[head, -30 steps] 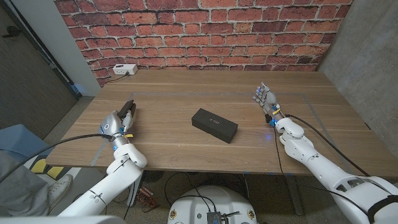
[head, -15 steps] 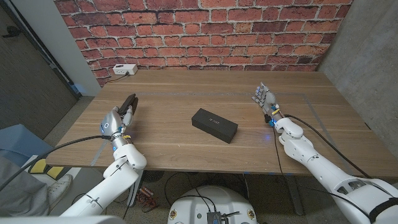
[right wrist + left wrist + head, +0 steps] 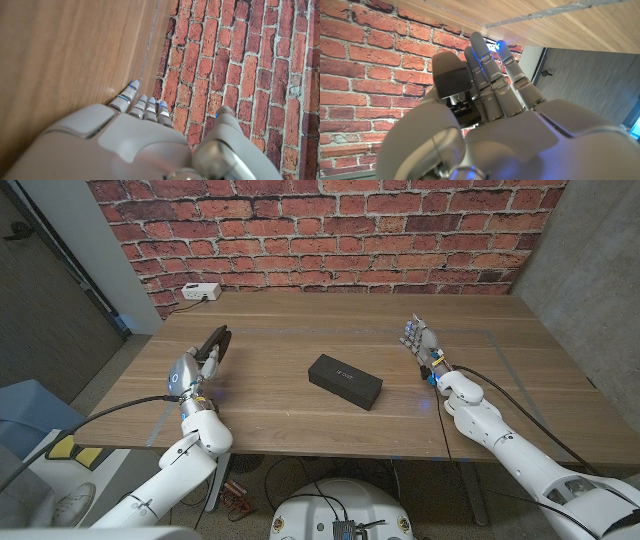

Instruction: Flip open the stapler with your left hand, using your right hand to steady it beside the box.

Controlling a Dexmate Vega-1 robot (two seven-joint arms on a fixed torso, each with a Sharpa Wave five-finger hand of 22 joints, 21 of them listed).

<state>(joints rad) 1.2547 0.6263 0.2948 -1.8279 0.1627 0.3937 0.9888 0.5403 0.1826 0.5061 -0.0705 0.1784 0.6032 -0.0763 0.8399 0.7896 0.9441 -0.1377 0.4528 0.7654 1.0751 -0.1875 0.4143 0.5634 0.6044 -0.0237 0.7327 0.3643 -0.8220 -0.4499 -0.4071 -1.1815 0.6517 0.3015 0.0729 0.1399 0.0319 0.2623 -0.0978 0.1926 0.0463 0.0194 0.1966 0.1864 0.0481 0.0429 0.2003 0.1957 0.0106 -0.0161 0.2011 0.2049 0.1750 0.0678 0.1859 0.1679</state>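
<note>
A flat black box-like object (image 3: pixel 345 380) lies alone near the middle of the wooden table (image 3: pixel 280 420); I cannot make out a separate stapler beside it. My left hand (image 3: pixel 205 355) hovers over the table's left part, well away from the black object, holding another dark object. The left wrist view shows the same left hand (image 3: pixel 490 100) with straight fingers in front of the brick wall. My right hand (image 3: pixel 422 340) stands to the right of the black object, fingers extended and empty. In the right wrist view the right hand (image 3: pixel 145 135) points over bare wood.
A white power strip (image 3: pixel 200 292) sits at the table's far left corner by the brick wall (image 3: pixel 330 230). Thin tape lines (image 3: pixel 500 365) mark the tabletop. A grey wall (image 3: pixel 590 270) stands to the right.
My left hand has risen and moved a little forward toward the table's middle. My right hand has shifted slightly forward and left. The black object has not moved.
</note>
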